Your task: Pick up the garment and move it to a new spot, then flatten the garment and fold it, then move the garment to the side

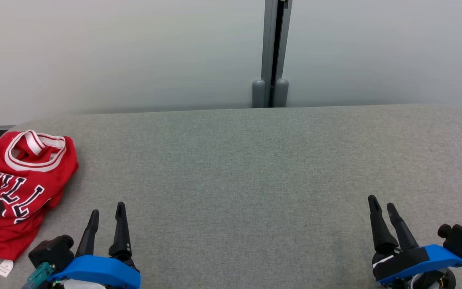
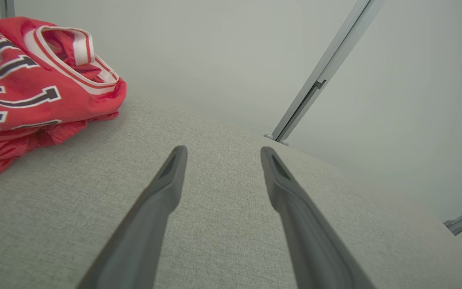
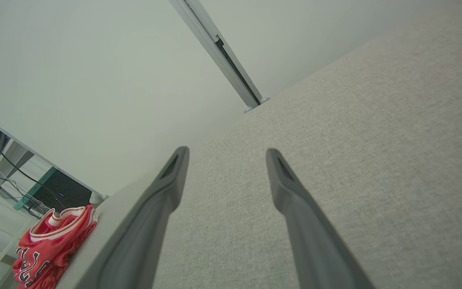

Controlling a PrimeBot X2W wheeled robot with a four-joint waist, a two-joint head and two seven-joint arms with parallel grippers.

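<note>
Nothing seemed done: the crumpled garment (image 1: 22, 188) lay beside the left fingers (image 1: 121, 230), untouched. Those and the right fingers (image 1: 378, 224) stood parted, empty.

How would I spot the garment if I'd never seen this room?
Start at the wide grey table. On its left end lies the garment, a crumpled red jersey. Its white-trimmed collar and dark outlined letters set it apart.

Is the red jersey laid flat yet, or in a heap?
In a heap. The red jersey lies crumpled near the left edge of the table, its lettering creased over folds and its neckline bunched up.
</note>
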